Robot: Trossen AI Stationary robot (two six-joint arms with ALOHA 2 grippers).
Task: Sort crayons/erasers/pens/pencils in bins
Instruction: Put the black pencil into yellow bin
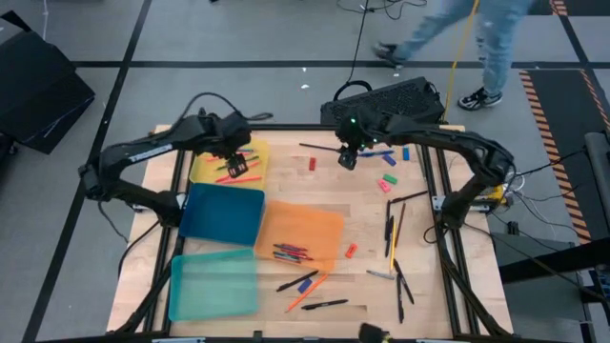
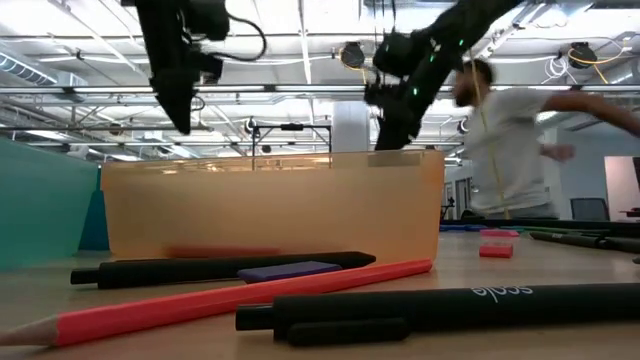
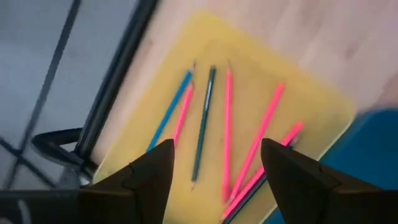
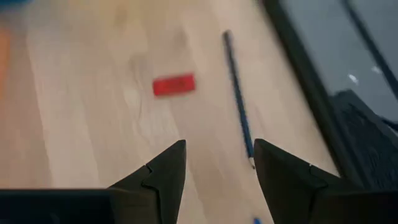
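Note:
My left gripper (image 1: 234,155) hangs open over the yellow bin (image 1: 205,171) at the far left. In the left wrist view, several pink, blue and dark green pencils (image 3: 227,124) lie on the bin's floor below the open fingers (image 3: 214,168). My right gripper (image 1: 348,158) hangs open above the table's far middle. The right wrist view shows a red eraser (image 4: 174,84) and a thin dark blue stick (image 4: 238,118) lying flat on the wood ahead of the fingers (image 4: 219,165). The dark blue bin (image 1: 224,211), orange bin (image 1: 300,229) and teal bin (image 1: 214,284) sit toward the near left.
Loose erasers (image 1: 388,181) lie right of my right gripper. Dark pens (image 1: 391,233) lie along the right side. Pens and a red pencil (image 2: 230,300) lie near the front edge before the orange bin, which holds several sticks (image 1: 291,252). A person (image 1: 486,38) walks beyond the far edge.

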